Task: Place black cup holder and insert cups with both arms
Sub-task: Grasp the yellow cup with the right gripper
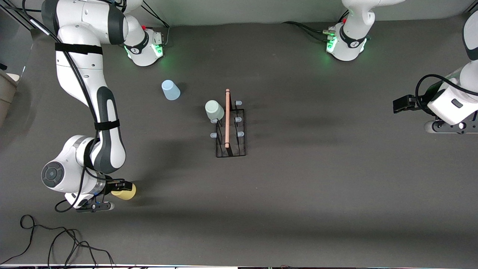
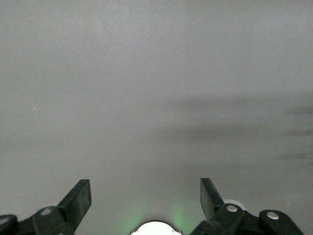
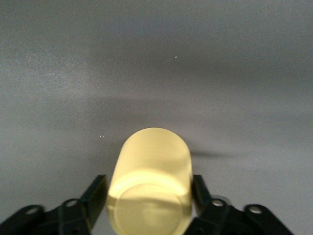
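Yellow cup clamped in right gripper near the table's front corner; next carry it to black cup holder mid-table. Left gripper waits open, empty

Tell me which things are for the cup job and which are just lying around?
For the job: black cup holder; mint cup on a peg; blue cup; yellow cup in right gripper; waiting left gripper.
Lying around: loose cables.
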